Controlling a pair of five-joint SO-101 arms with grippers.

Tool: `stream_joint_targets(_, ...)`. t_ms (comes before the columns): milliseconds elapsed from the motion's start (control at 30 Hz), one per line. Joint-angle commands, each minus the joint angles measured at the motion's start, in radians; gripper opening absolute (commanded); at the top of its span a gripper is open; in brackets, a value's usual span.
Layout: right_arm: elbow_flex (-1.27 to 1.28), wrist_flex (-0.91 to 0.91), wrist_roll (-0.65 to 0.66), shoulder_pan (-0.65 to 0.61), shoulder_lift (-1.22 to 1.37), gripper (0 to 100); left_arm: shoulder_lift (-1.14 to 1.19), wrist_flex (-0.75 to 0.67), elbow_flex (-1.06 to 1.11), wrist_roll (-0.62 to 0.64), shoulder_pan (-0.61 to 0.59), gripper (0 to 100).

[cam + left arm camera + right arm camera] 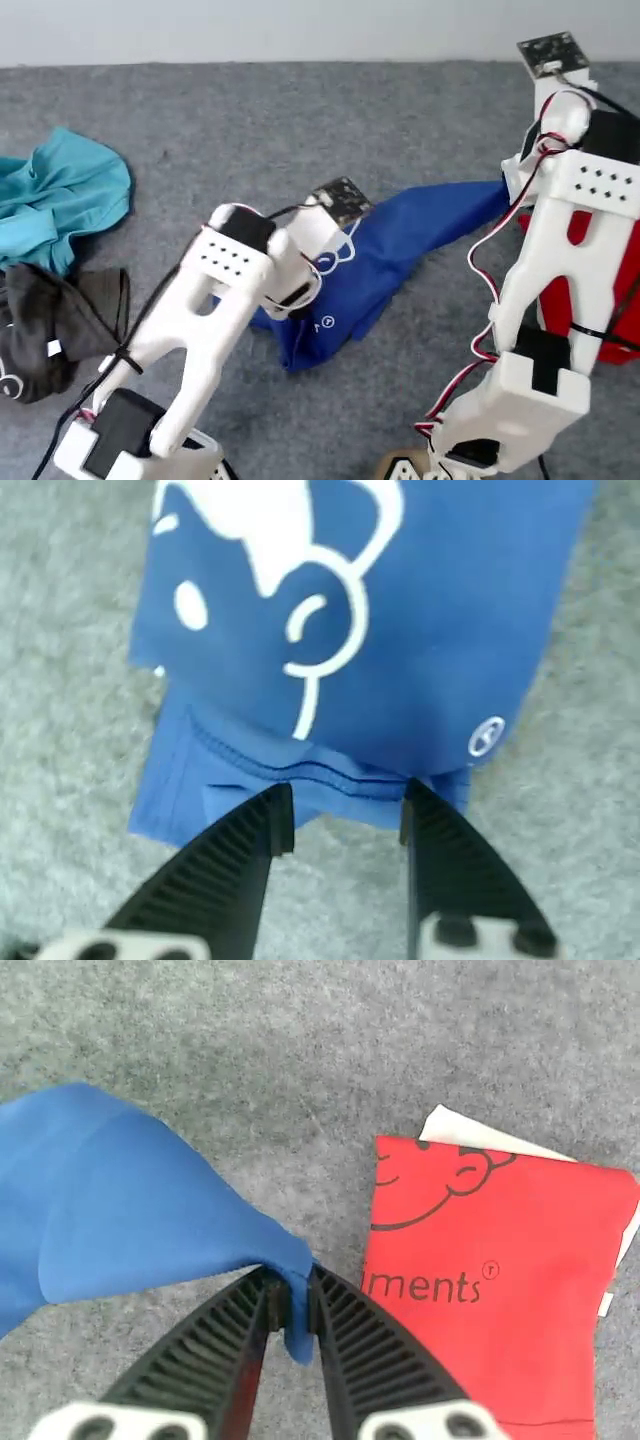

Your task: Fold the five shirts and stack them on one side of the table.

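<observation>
Blue shirt, crumpled: right fingers pinch 1 corner; left fingers spread at its stitched hem.

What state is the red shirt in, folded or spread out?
Folded: the red shirt lies as a flat, straight-edged rectangle, a white piece peeking from beneath it.

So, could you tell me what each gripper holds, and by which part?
The right gripper pinches the blue shirt by a bunched edge; the left gripper holds nothing, open at its hem.
</observation>
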Motion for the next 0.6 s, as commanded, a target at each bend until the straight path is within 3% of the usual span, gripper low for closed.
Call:
stream_joint_targets(0, -0.041, 0.038, 0.009, 0.018, -0.005, 0.9, 0.006, 0.006, -0.036, 0.008, 0.049, 18)
stream_joint_targets(200, -0.041, 0.033, 0.009, 0.016, -0.004, 0.9, 0.0, -0.032, -0.013, 0.037, 0.109, 18)
stream_joint_targets(367, -0.041, 0.033, 0.009, 0.019, -0.002, 0.9, -0.026, 0.043, -0.084, 0.054, 0.153, 18)
stream_joint_targets(567, -0.041, 0.033, 0.009, 0.015, -0.002, 0.9, 0.06, -0.035, -0.038, 0.048, 0.15, 18)
